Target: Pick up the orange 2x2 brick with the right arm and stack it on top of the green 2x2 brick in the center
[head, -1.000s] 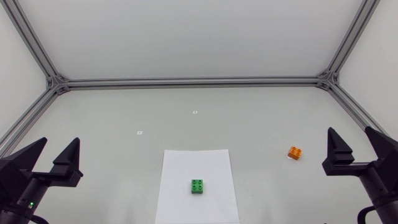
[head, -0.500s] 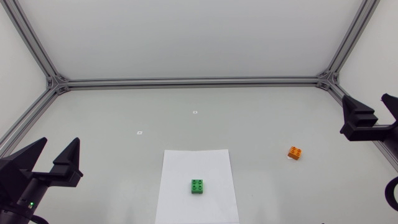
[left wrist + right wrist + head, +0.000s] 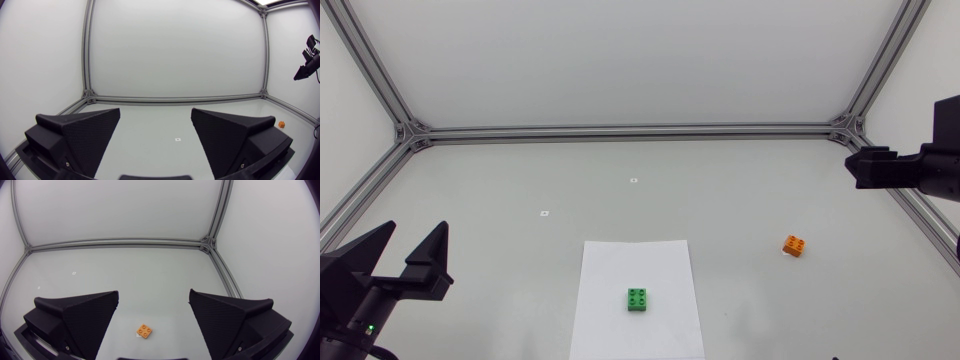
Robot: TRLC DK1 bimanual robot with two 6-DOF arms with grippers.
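Right pincer [image 3: 154,297] now higher, spread; orange brick [image 3: 144,331] askew below.

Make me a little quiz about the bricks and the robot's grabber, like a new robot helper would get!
1. Fill the gap: the green brick shows ___ studs on top.
2. True or false: the orange brick lies on the white paper.
3. Pick one: in the right wrist view, what shows in the gap between the open fingers of the right gripper? A: the green brick. B: the orange brick. C: the white paper.

Key
1. Four.
2. False. It lies off the paper, on the right arm's side.
3. B.
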